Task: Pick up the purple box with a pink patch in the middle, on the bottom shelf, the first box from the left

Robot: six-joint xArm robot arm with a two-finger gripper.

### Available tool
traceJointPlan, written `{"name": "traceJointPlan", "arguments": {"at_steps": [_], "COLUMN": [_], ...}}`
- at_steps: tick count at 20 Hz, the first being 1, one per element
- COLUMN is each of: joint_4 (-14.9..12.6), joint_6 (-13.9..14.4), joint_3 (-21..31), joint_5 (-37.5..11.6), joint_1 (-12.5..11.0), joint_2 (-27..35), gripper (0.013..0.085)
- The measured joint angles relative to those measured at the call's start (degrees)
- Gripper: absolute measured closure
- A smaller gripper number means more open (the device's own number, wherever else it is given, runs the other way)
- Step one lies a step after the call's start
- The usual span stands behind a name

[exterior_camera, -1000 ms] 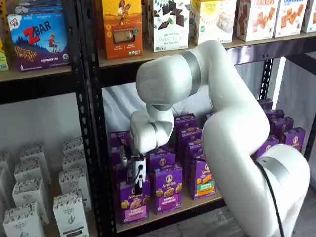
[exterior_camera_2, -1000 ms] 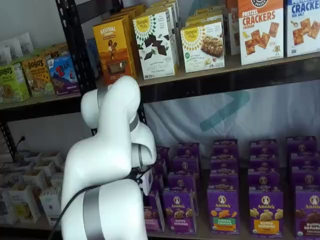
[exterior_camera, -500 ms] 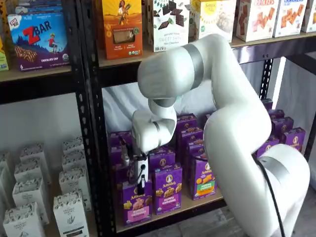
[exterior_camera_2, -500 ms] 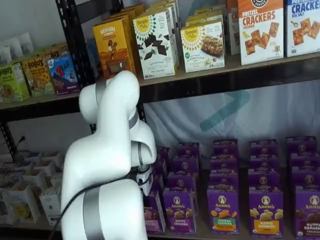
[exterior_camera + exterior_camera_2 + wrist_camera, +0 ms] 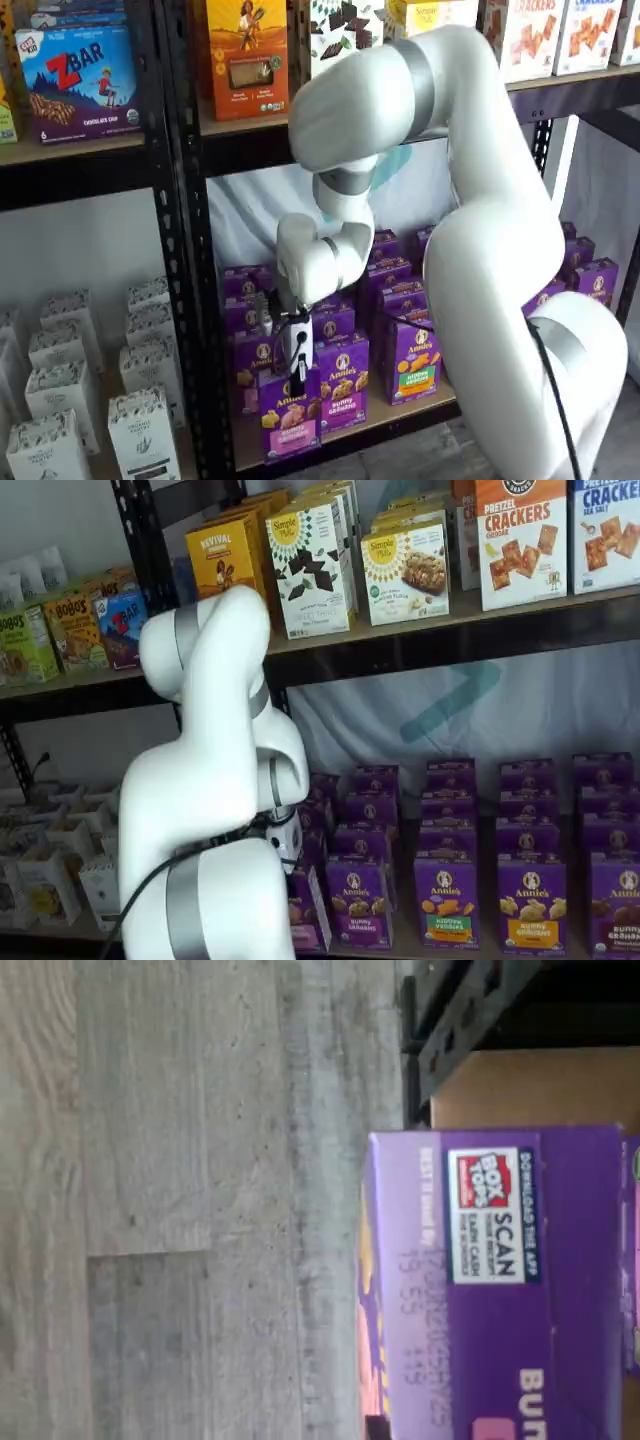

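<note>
Shelf scene with the gripper (image 5: 297, 372) closed on the purple box (image 5: 291, 420). In a shelf view the black fingers reach down from the white wrist onto the top of the box and hold it by its upper edge. The box, with its pink band low on the front face, stands upright at the front edge of the bottom shelf (image 5: 395, 412), ahead of the row behind it and just left of a second purple carton (image 5: 342, 380) with a purple band. Whether its base rests on the board or hangs just clear of it cannot be told.

Relative to the purple box: further purple cartons stand in rows behind it and to its right, among them one with a green-and-orange band (image 5: 415, 360). A black perforated upright (image 5: 190, 300) rises just to its left, and beyond that upright stand pale cartons (image 5: 140, 425) on the neighbouring bay. Above it, an upper shelf carries an orange box (image 5: 246, 55) and a cracker box (image 5: 520, 35).

In a shelf view the arm (image 5: 215, 800) hides most of the box; only part of its front face with the pink band shows beside the arm.

The wrist view shows the box's top panel (image 5: 495, 1280) close up, printed with a red-and-white label, with grey plank floor (image 5: 180, 1200) beyond it and tan board (image 5: 535, 1085) alongside.
</note>
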Motion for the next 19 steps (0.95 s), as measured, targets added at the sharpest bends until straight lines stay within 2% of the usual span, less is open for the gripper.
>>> {"name": "traceJointPlan", "arguments": {"at_steps": [4, 7, 9, 15, 19], "joint_4": [0.44, -1.03, -0.98, -3.42, -1.95], "joint_6": [-0.17, 1.13, 1.25, 4.76, 4.51], "joint_3": [6.16, 11.49, 15.56, 25.89, 31.31], "joint_5": [-1.5, -2.66, -2.78, -2.51, -2.88], "joint_1": [0.28, 0.2, 0.36, 1.55, 2.69], "joint_2": [-4.92, -9.53, -13.42, -23.83, -29.7], "gripper": [0.069, 0.069, 0.069, 0.069, 0.069]}}
